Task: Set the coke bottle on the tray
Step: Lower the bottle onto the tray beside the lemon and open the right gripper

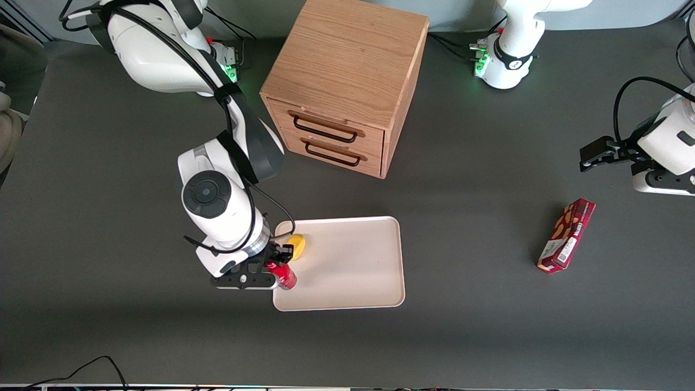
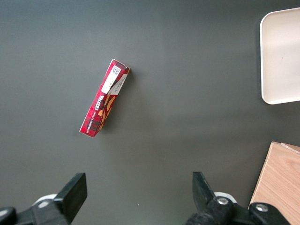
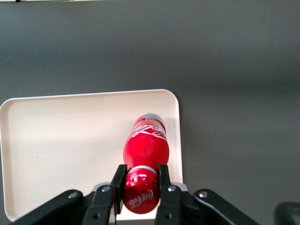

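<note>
The coke bottle, small and red with a red cap, is held upright by its cap in my right gripper, which is shut on it. It hangs over the cream-white tray at the corner nearest the working arm's end of the table and the front camera. In the right wrist view the black fingers clamp the cap, my gripper is above the bottle, and the silvery base is just inside the tray's rim. I cannot tell if the base touches the tray.
A yellow object lies on the tray beside my gripper. A wooden two-drawer cabinet stands farther from the front camera. A maroon snack box lies toward the parked arm's end; it also shows in the left wrist view.
</note>
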Available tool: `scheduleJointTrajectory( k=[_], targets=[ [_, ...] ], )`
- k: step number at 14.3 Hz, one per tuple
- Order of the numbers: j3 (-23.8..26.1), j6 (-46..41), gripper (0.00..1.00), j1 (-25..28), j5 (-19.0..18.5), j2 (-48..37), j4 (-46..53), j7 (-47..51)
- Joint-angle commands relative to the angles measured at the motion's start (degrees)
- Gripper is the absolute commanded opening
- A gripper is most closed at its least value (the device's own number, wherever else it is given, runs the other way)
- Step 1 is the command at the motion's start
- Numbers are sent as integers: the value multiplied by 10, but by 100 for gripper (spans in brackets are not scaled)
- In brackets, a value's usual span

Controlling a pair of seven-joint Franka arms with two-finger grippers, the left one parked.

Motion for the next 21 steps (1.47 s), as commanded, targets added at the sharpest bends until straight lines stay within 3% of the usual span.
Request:
scheduleJointTrajectory(
  k=[1, 10, 11, 12, 14, 15, 21],
  targets=[
    [-13, 23, 0, 13, -10, 29, 31, 16],
    [-13, 59, 0, 14, -10, 64, 28, 29],
    [-13, 63, 4, 14, -10, 65, 27, 32],
    [-13, 64, 18, 14, -10, 66, 27, 36],
    [-13, 64, 77, 14, -10, 66, 26, 39],
    [-13, 64, 98, 14, -10, 66, 26, 39],
    [-12, 57, 100, 7, -8, 55, 27, 38]
  ],
)
